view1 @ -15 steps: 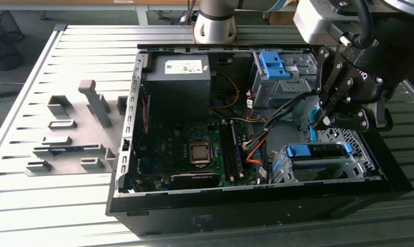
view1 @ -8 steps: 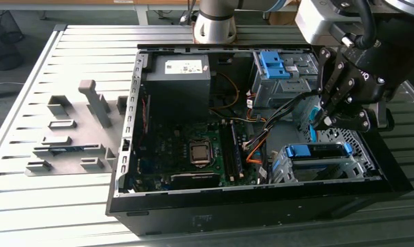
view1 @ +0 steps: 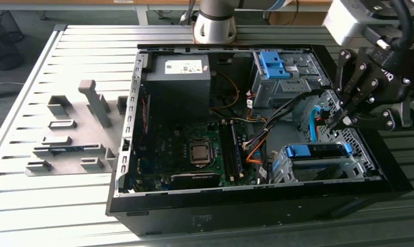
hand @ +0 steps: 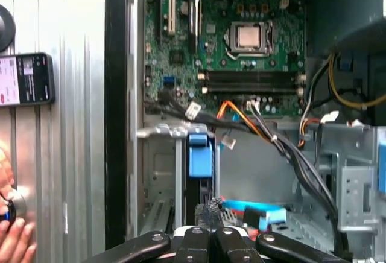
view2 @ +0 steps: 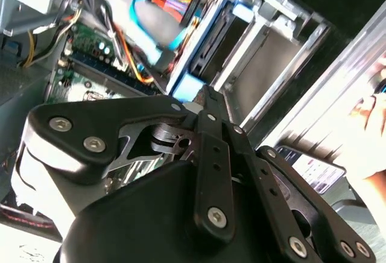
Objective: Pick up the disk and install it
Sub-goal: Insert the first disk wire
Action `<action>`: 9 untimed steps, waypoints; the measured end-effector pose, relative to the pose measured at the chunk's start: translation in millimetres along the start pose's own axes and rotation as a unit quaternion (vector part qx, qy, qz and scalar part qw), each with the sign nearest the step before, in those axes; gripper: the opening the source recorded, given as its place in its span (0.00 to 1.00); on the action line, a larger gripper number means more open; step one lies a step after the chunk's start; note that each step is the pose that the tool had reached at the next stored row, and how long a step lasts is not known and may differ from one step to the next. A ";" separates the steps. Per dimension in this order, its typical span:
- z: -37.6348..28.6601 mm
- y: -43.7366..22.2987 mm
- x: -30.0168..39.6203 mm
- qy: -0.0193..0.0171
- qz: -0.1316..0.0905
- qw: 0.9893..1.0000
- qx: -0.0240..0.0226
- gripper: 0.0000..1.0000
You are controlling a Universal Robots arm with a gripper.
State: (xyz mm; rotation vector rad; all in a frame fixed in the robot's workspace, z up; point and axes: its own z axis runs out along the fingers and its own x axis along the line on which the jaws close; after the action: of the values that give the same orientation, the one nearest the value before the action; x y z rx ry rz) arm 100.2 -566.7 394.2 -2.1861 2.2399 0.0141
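A slatted metal table (view1: 69, 206) carries an open black computer case (view1: 262, 200), lying on its side with the green motherboard (view1: 193, 149) facing up. The arm's dark gripper (view1: 330, 122) hangs over the side of the case on the exterior view's right. In both wrist views its fingers (hand: 211, 212) look pressed together with nothing between them. The disk (view1: 317, 151) sits in the metal drive cage (view1: 296, 170) in the case's near corner on the exterior view's right, its blue carrier end showing. In the first wrist view the disk (hand: 200, 154) stands on edge in the cage slot with the fingertips just beside it; I can't tell whether they touch. A grey fixture block (view1: 76, 134) lies on the table at the exterior view's left. A person's hand (hand: 12, 239) and a phone-like device (hand: 27, 79) sit outside the case.
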 end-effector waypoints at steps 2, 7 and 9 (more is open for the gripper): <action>1.4 -7.2 -1.4 0.000 0.000 1.000 0.000 0.11; 6.7 -18.6 -6.1 0.000 0.000 1.000 0.000 0.11; 8.7 -20.6 -9.7 0.000 0.000 1.000 0.000 0.11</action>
State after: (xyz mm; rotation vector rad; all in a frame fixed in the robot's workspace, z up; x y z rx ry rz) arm 121.1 -557.4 385.7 -2.1863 2.2402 0.0147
